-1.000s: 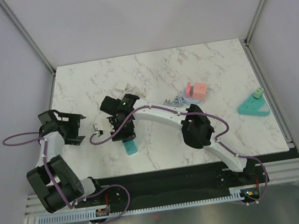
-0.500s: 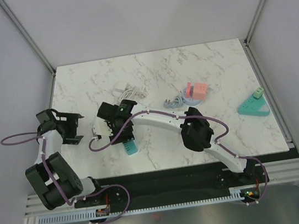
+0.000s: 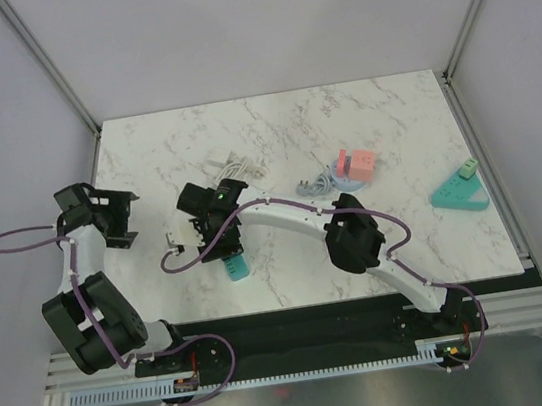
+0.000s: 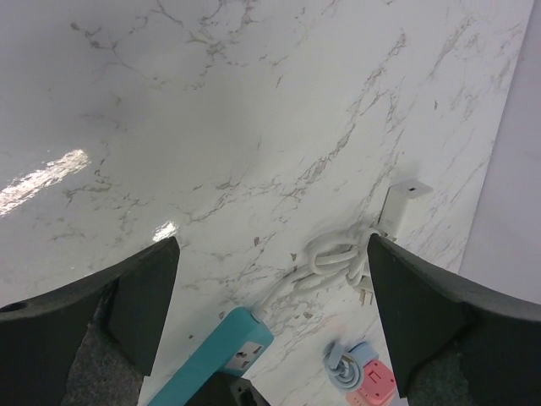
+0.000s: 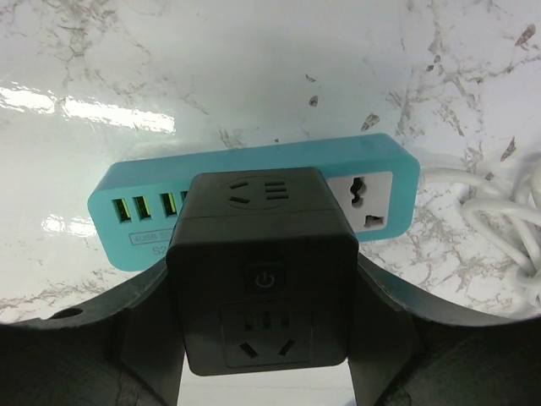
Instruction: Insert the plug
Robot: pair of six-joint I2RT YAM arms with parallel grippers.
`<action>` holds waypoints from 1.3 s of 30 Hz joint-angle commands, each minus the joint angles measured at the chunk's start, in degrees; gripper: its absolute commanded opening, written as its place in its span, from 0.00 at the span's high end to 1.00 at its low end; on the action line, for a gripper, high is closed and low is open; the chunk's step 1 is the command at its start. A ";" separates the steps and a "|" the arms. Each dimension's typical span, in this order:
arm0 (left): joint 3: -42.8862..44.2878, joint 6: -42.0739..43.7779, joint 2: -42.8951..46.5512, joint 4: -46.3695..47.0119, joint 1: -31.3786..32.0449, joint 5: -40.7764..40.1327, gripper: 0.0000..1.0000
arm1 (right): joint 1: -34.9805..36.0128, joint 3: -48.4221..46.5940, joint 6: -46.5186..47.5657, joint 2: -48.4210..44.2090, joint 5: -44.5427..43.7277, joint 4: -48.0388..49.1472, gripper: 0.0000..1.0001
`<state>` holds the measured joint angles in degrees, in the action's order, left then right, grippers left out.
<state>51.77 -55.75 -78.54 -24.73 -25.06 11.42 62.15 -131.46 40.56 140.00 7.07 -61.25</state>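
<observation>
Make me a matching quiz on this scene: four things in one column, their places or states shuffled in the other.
1. black adapter
2. teal strip
3. white cable
4. left pincer

A. open, empty
B. coiled on the table
C. gripped in the right pincer
D. lying flat, below the adapter

Pairs: 1-C, 2-D, 3-B, 4-A

free: marble (image 4: 211, 127) under left end effector (image 4: 272, 254) | blocked: adapter (image 5: 262, 279) over power strip (image 5: 372, 199), coiled cable (image 5: 499, 211) beside
</observation>
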 commanded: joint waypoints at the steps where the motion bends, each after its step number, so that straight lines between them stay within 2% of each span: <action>1: 1.67 -0.06 1.28 -0.49 -0.43 -2.19 0.00 | -0.10 2.71 -0.30 11.43 6.19 -6.06 1.00; 7: 1.93 1.16 2.52 -0.14 -0.34 -3.86 0.00 | -0.80 0.41 2.77 13.72 10.85 -7.22 1.00; 12: 2.28 2.13 3.13 0.38 -0.25 -4.04 0.00 | -1.50 0.50 1.99 13.98 8.49 -5.72 0.99; 15: 2.46 3.10 3.13 2.23 -0.25 -1.33 0.00 | -2.03 3.21 1.02 10.83 8.92 -3.09 0.77; 19: 1.85 3.10 4.44 3.11 -0.17 -0.87 0.00 | -2.03 15.76 -0.82 0.83 5.94 9.01 0.72; 21: 1.50 3.19 4.80 4.77 -0.17 1.13 0.00 | -2.03 17.20 -0.83 -1.31 5.50 11.06 0.68; 22: 1.06 4.93 5.06 6.09 -0.25 3.24 0.00 | -2.03 16.94 -0.74 -2.36 6.11 11.24 0.63; 26: -0.17 5.91 5.68 10.40 -0.25 9.75 0.00 | -2.12 15.53 -0.48 -3.86 6.20 11.24 0.56; 27: -0.35 6.26 5.94 11.36 -0.25 11.41 0.00 | -2.12 15.36 -0.56 -4.21 5.85 11.33 0.52; 29: -0.44 6.53 6.73 11.37 -0.25 11.78 0.00 | -2.03 15.09 -0.74 -5.18 5.50 11.86 0.48; 31: -0.53 6.00 7.35 11.55 -0.25 11.43 0.00 | -2.12 14.48 -0.65 -6.06 5.15 12.12 0.37; 35: -0.79 5.21 7.88 12.25 -0.25 12.13 0.00 | -2.12 13.34 -0.74 -7.73 5.50 12.12 0.32; 39: -1.23 5.04 7.88 12.16 -0.17 12.49 0.00 | -1.95 13.51 -0.65 -10.01 6.02 12.12 0.24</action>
<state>51.16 -52.07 -72.25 -14.79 -25.04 21.89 59.81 -118.28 39.86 133.08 13.96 -49.32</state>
